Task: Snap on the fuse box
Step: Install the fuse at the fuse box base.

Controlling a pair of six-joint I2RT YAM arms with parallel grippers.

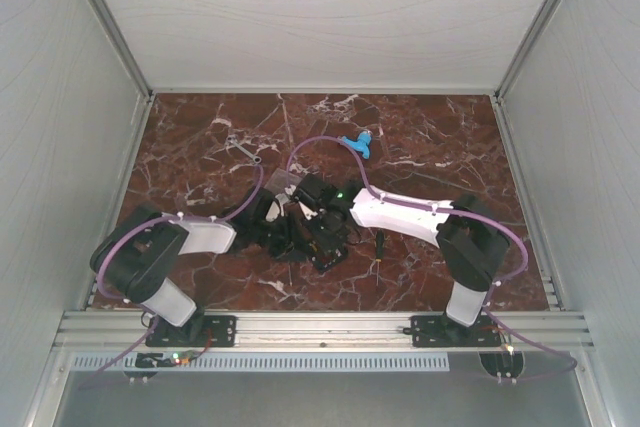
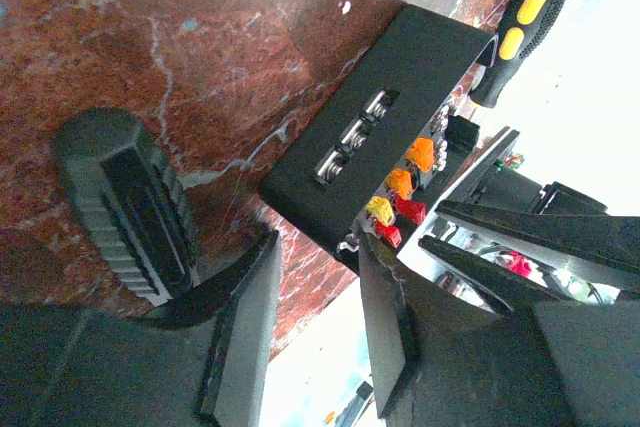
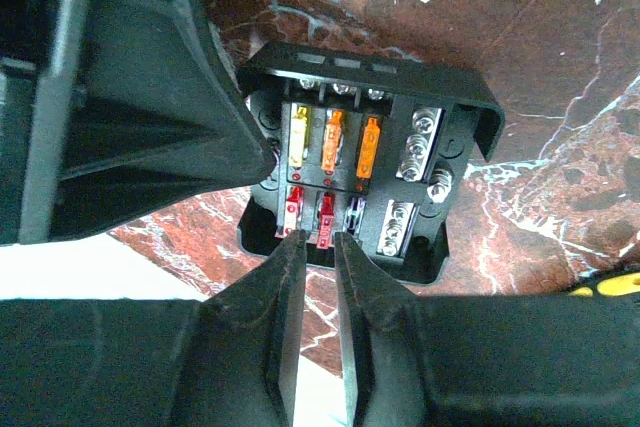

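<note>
Hovering at the fuse box (image 3: pixel 370 157), sitting on the bench (image 3: pixel 560 67) between both arms | left tool (image 2: pixel 318 247) parted, empty, at its corner | right tool (image 3: pixel 318 239) nearly pinched by the red fuses (image 3: pixel 310 209), grip unclear | fuses bare, nothing snapped on yet; closing looks wholly undone.

White-walled lab cell (image 1: pixel 320 17), marble tabletop (image 1: pixel 450 147)

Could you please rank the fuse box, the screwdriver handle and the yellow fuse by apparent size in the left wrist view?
1. fuse box
2. screwdriver handle, farther away and partly hidden
3. yellow fuse
</note>
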